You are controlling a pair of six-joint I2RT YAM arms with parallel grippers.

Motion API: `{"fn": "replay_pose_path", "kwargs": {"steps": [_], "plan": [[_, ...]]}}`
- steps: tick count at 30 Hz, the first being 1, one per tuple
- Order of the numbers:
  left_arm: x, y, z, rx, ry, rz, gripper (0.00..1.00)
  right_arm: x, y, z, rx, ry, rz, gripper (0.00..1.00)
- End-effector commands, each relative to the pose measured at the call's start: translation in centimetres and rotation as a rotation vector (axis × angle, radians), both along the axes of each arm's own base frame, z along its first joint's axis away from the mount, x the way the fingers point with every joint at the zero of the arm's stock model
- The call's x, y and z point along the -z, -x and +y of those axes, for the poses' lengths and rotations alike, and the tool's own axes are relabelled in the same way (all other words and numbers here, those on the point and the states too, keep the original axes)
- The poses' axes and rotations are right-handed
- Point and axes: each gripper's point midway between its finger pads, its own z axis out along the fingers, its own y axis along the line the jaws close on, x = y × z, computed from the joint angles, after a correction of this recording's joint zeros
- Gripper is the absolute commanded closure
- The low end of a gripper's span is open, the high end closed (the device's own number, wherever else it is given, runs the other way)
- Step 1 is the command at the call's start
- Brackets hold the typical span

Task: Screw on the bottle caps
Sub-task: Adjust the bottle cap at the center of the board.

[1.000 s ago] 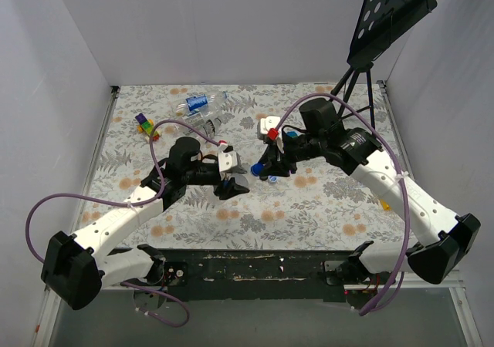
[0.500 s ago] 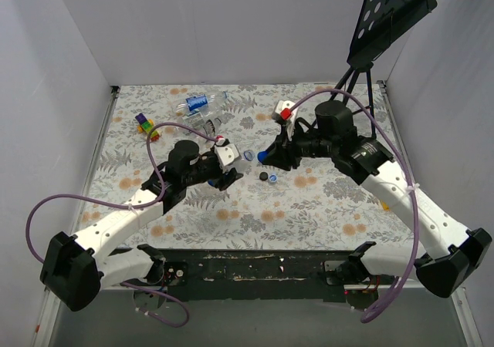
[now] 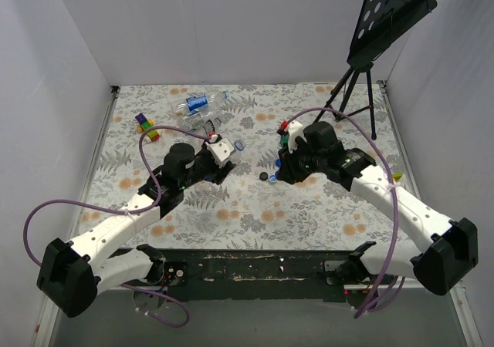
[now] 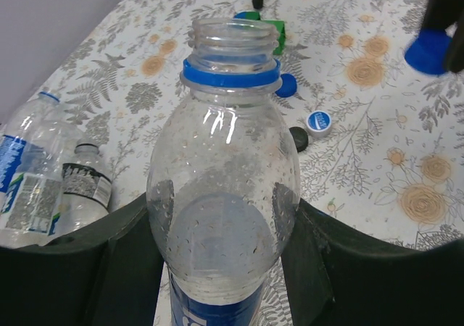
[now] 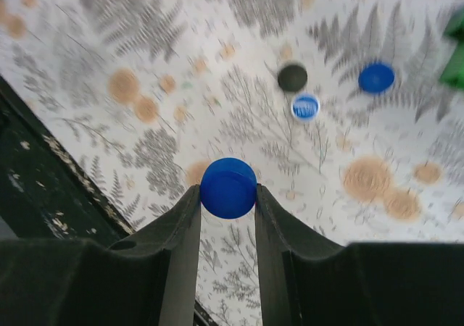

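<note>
Bottle caps: one blue cap [image 5: 228, 187] is pinched in the right jaws above the counter [image 5: 130, 43]. Three lie loose at upper right of the right wrist view: a black cap [image 5: 292, 77], a white-faced blue cap [image 5: 305, 107] and a plain blue cap [image 5: 376, 77].
Bottle in hand: a clear bottle [image 4: 225, 195] fills the centre of the left wrist view, mouth open, blue ring under the threads.
Other bottles: spare bottles [image 4: 43, 188] lie at lower left of that view.
Left jaws: clamped on the clear bottle's body, one finger on each side.
Right jaws: closed on the blue cap's rim.
Arm pose: in the top view both arms reach to mid-counter with wrists turned toward each other. The held cap is apart from the bottle mouth.
Step in hand: likely carrying cap away from neck and down toward the table; nothing is threaded yet.
Doing it well: line the cap's axis up with the neck, open side toward the mouth. Seat it flat before turning and press lightly. If it cocks, back off and reseat.
Watch for: the thin wall may buckle or spin in the left jaws, so that grip must be firm but not crushing.
</note>
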Motion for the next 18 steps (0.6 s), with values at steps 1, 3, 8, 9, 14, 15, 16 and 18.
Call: {"fn": "replay_pose_path", "kwargs": {"steps": [1,3,8,9,14,15,16,18], "plan": [[-2.9,-1.4,1.8,-0.137,0.06,-0.095,0.96,7.7,1.2,-3.0,0.122,0.161,0.155,0.99],[-3.3,-1.5,2.1,-0.159,0.069,-0.108,0.96,10.2,1.9,-3.3,0.121,0.194,0.202,0.99],[-3.7,-1.7,2.6,-0.191,0.085,-0.128,0.96,14.3,2.6,-3.3,0.133,0.287,0.242,0.99],[-3.9,-1.8,2.8,-0.198,0.088,-0.132,0.96,15.0,2.8,-3.2,0.127,0.315,0.244,0.99],[-3.9,-1.9,3.0,-0.215,0.091,-0.137,0.96,17.6,3.1,-3.4,0.127,0.449,0.235,0.96],[-4.0,-1.9,3.0,-0.217,0.092,-0.139,0.96,17.8,3.2,-3.3,0.122,0.462,0.231,0.95],[-4.0,-1.9,3.1,-0.218,0.091,-0.139,0.96,18.1,3.3,-3.2,0.117,0.479,0.224,0.94],[-4.0,-1.9,3.0,-0.217,0.092,-0.139,0.96,18.5,3.4,-3.5,0.121,0.512,0.225,0.89]]}}
